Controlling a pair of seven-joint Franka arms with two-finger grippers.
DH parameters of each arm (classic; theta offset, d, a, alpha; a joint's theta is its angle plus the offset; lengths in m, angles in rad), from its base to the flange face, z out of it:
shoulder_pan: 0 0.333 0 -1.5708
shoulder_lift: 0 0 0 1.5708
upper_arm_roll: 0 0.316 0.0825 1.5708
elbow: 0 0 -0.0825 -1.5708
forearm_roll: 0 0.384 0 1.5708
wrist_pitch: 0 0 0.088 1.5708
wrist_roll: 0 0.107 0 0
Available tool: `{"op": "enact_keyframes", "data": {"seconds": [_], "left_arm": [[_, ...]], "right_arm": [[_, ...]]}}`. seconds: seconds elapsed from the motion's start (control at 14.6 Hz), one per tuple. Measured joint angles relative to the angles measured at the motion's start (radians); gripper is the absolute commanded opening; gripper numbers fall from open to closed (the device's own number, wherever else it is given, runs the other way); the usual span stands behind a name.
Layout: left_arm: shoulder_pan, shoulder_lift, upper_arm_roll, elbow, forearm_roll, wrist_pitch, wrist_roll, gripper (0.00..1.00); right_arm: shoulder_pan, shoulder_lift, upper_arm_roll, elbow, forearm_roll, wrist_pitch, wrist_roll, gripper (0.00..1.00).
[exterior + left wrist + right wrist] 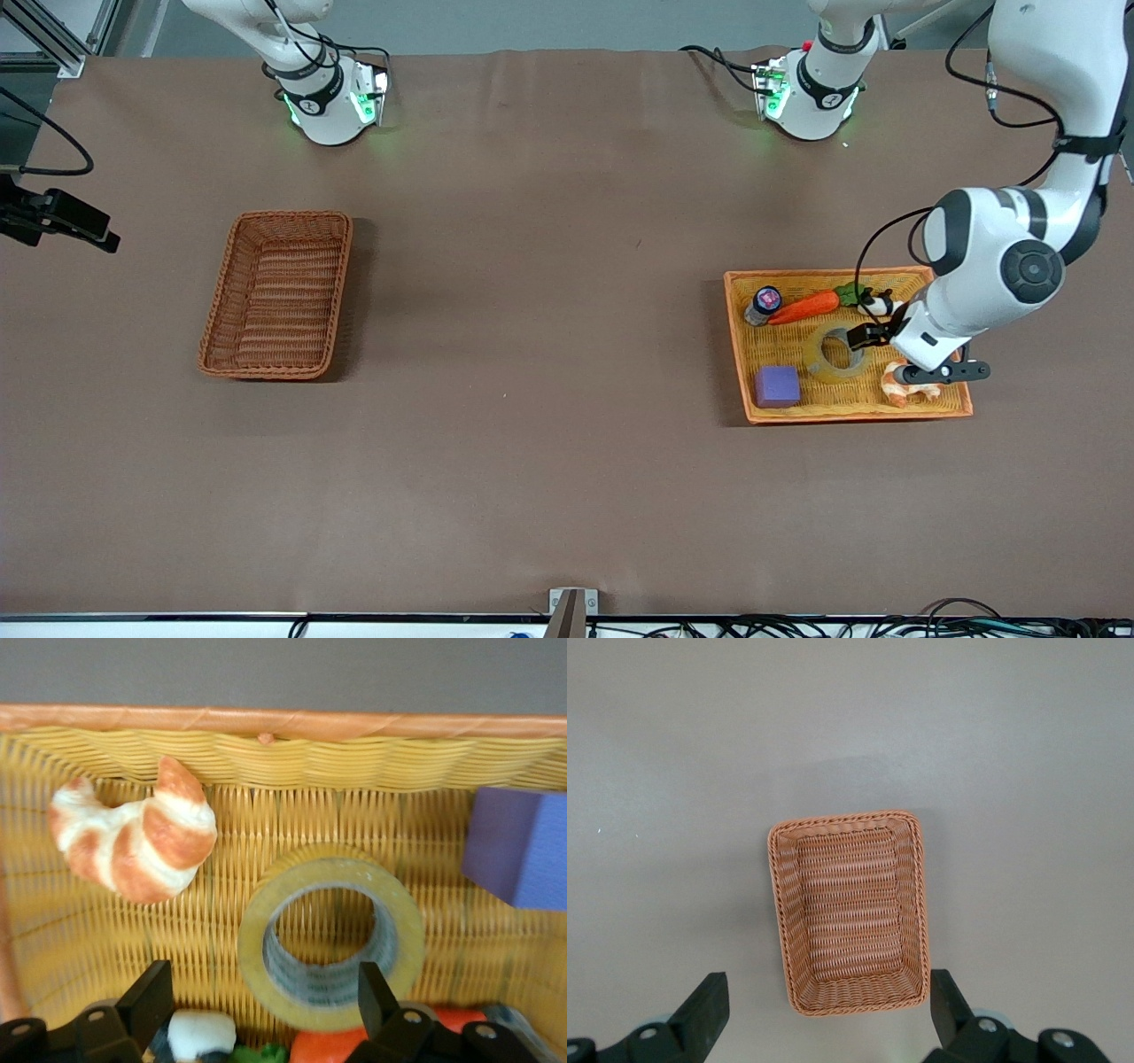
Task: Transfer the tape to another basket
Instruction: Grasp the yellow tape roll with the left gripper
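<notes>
Yellowish translucent tape (330,944), grey core, lies flat in orange tray (886,276). Left gripper (264,1001) spread over tape. Right gripper (826,1005) spread above empty basket (848,904).

No words, brand names or numbers can be read anywhere. The small bottle (763,305) in the orange tray (950,409) has a pink and purple cap whose print is too small to make out, and each arm base (330,99) carries only a small round emblem, not legible.
</notes>
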Motion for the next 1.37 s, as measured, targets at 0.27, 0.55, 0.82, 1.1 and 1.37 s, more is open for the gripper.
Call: {"op": "enact_keyframes", "data": {"seconds": [0.27,0.55,0.82,1.1,1.37], "left_arm": [[0.022,0.061,0.000,-0.044,0.000,0.129,0.000,0.93],[0.022,0.081,0.000,-0.055,0.000,0.161,0.000,0.62],[0.022,0.086,0.000,-0.057,0.000,0.162,0.000,0.00],[0.022,0.082,-0.001,-0.055,0.000,0.168,0.000,0.00],[0.017,0.005,-0.019,-0.032,0.000,0.102,0.000,0.00]], "right_arm": [[0.000,0.000,0.000,-0.001,0.000,0.000,0.000,1.00],[0.000,0.000,0.000,-0.001,0.000,0.000,0.000,1.00],[0.000,0.000,0.000,-0.001,0.000,0.000,0.000,1.00],[0.000,0.000,0.000,-0.001,0.000,0.000,0.000,1.00],[0.000,0.000,0.000,-0.002,0.000,0.000,0.000,1.00]]}}
